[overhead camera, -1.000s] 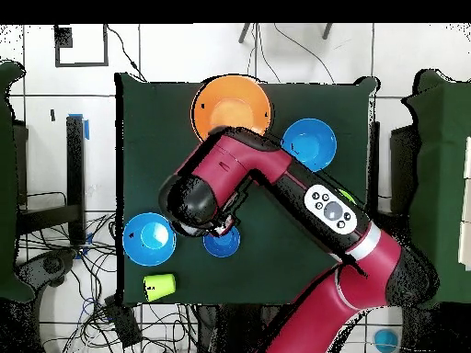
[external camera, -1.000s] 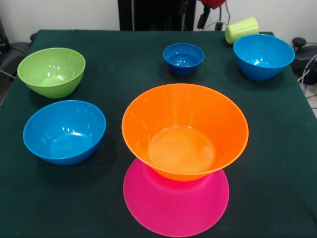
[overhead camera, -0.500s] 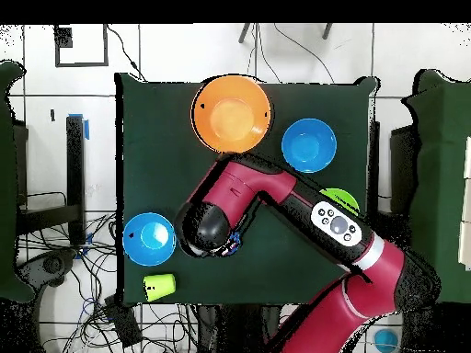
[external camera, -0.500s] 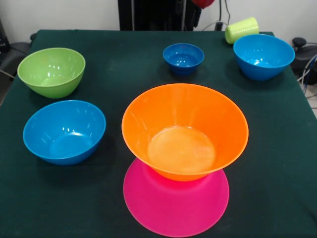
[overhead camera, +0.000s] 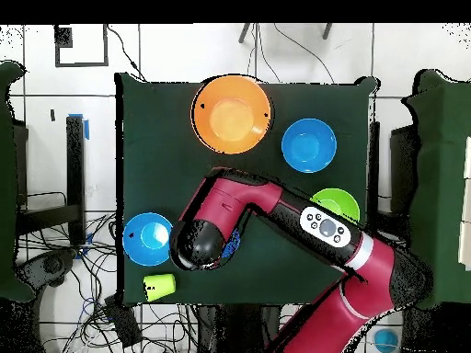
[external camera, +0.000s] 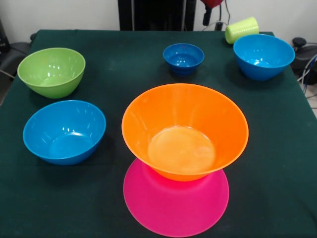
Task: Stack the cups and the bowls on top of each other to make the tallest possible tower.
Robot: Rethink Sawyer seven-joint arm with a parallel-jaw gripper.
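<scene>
A big orange bowl (external camera: 184,131) sits upright on an upside-down pink bowl (external camera: 176,206) at the table's near middle; from overhead only the orange bowl (overhead camera: 232,114) shows. The small dark-blue bowl (external camera: 184,58) stands alone further back. From overhead the arm's wrist (overhead camera: 198,244) hides all but a sliver of that dark-blue bowl (overhead camera: 232,244). A yellow-green cup (external camera: 241,29) lies on its side at the far right corner, also seen from above (overhead camera: 159,287). Only a dark bit of the gripper (external camera: 207,15) shows at the top edge, high above the table and right of the dark-blue bowl.
A green bowl (external camera: 51,71) and a blue bowl (external camera: 64,131) stand on the left. Another blue bowl (external camera: 263,56) stands far right beside the cup. Cables and black stands lie off the table (overhead camera: 276,101).
In the overhead view the arm's wrist has drawn back toward the robot's side of the table, uncovering the green bowl. No bowl or cup has moved.
</scene>
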